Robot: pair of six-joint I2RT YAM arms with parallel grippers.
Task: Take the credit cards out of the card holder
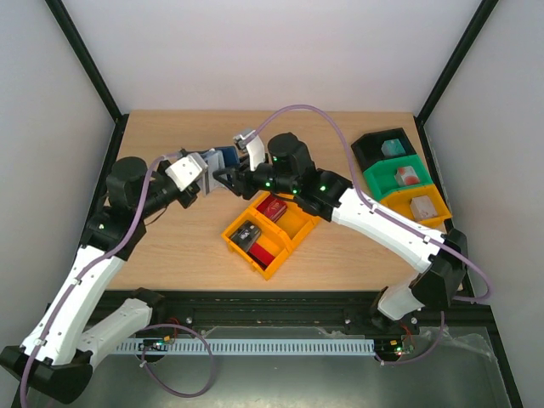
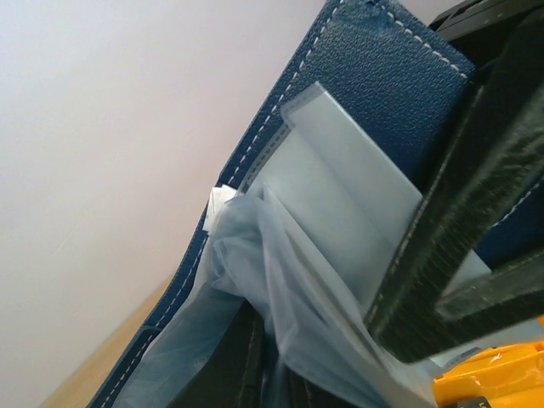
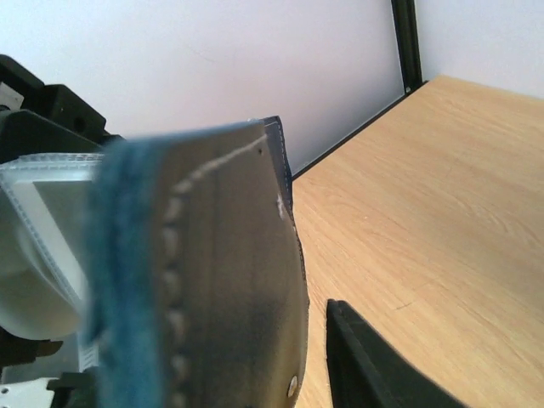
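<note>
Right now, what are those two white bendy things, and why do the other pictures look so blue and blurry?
Those are two robot arms, seen from a camera above. Each ends in a gripper, like two fingers. The other two pictures come from little cameras on the wrists, so everything looks very close. The left gripper is pinched shut on a dark blue card holder, held over the wooden table. That is the blue you see, with its clear plastic pockets. The right gripper is right beside it; I can't tell if it grips. Below sits a yellow bin with a red card and a dark card inside.
</note>
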